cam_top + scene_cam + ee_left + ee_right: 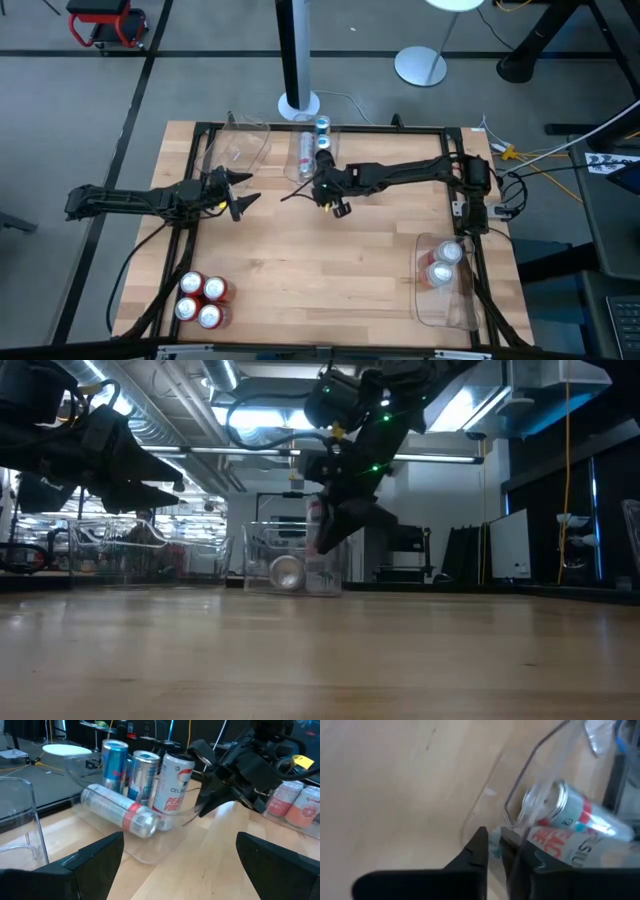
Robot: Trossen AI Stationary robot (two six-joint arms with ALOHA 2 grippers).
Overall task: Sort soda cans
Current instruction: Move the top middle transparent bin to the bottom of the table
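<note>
A clear bin [297,176] at the table's far middle holds two upright blue-silver cans [114,765], a white can [172,782] standing on its base, and a silver can with a red band [117,810] lying on its side. My right gripper [323,165] is shut and slants down toward the far edge, with its tips [494,845] at the bin's near wall beside the white can. My left gripper [240,192] hovers open to the left of this bin, facing it. Several red cans [202,298] stand at the near left corner. My right gripper has its shut fingertips [201,811] close to the bin's clear near wall [520,827] and the white can. I cannot tell whether they touch either.
An empty clear bin [240,145] sits at the far left. Another clear bin [445,305] at the near right holds two pale pink-labelled cans [443,262]. Bare wood stretches across the table's middle and near side. A black frame runs around the table's edges.
</note>
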